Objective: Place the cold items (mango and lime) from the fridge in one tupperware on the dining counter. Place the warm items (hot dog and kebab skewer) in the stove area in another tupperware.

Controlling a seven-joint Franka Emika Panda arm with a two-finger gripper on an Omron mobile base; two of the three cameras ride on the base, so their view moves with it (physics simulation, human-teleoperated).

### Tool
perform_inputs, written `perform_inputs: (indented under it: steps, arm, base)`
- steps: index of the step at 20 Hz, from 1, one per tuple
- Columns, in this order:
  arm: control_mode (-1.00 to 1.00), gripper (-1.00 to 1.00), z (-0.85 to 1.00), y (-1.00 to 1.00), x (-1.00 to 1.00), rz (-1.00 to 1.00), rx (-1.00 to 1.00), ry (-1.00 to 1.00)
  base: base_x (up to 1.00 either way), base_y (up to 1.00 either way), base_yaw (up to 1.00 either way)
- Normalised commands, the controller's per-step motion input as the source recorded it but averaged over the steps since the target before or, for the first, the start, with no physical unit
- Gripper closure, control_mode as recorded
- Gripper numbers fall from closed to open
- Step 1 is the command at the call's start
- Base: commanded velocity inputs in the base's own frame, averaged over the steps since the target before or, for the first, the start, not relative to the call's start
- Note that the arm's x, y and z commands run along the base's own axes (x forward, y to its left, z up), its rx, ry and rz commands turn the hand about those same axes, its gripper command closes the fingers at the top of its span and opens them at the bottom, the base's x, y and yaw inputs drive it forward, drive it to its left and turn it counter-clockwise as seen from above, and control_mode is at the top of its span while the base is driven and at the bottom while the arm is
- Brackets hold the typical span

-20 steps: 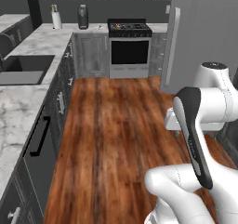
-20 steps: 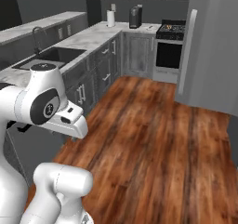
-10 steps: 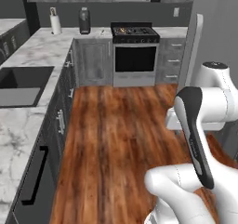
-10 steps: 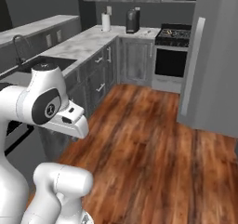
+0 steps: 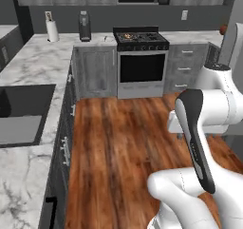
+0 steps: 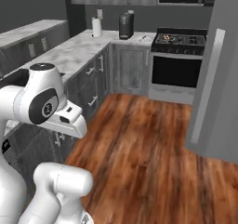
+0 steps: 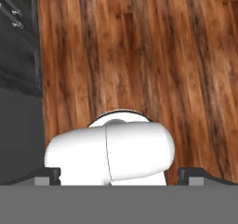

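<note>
My gripper (image 7: 119, 175) points down at the wooden floor (image 7: 139, 51), and its two dark fingertips (image 7: 47, 174) stand wide apart with nothing between them. The arm is folded close over the base, with the hand (image 5: 176, 123) tucked at its side. The fridge (image 6: 218, 74) rises tall and grey at the right, its door edge toward me. The stove (image 5: 140, 39) stands at the back wall, also seen as the stove (image 6: 180, 41) from the right. Mango, lime, hot dog, kebab skewer, both tupperware and the dining counter are out of view.
A marble counter (image 5: 35, 76) with a sink (image 5: 19, 114) and grey cabinets (image 6: 95, 79) runs along the left. A paper towel roll (image 5: 51, 32) and a dark coffee machine (image 5: 85, 26) stand at its far end. Open wooden floor (image 5: 123, 142) leads up to the stove.
Both base views have shifted as the base drove forward and turned: the stove and back counter are nearer and larger. The arm keeps its folded pose and the gripper stays open.
</note>
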Motion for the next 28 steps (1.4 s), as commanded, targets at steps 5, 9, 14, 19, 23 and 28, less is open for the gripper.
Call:
perform_inputs:
  steps: [5,9,14,19,23,28]
  arm:
    - [1.00,-1.00,0.00,0.00,0.00,0.00,0.00,0.00]
    - [1.00,-1.00,0.00,0.00,0.00,0.00,0.00,0.00]
    - [1.00,-1.00,0.00,0.00,0.00,0.00,0.00,0.00]
    - [1.00,-1.00,0.00,0.00,0.00,0.00,0.00,0.00]
    - [1.00,-1.00,0.00,0.00,0.00,0.00,0.00,0.00]
    - [1.00,-1.00,0.00,0.00,0.00,0.00,0.00,0.00]
  base:
    - [1.00,0.04,-0.16]
    - [1.00,0.01,-0.14]
    - [1.00,0.08,-0.16]
    - [1.00,0.20,-0.28]
    - [1.00,0.29,-0.44]
    - [1.00,0.43,-0.45]
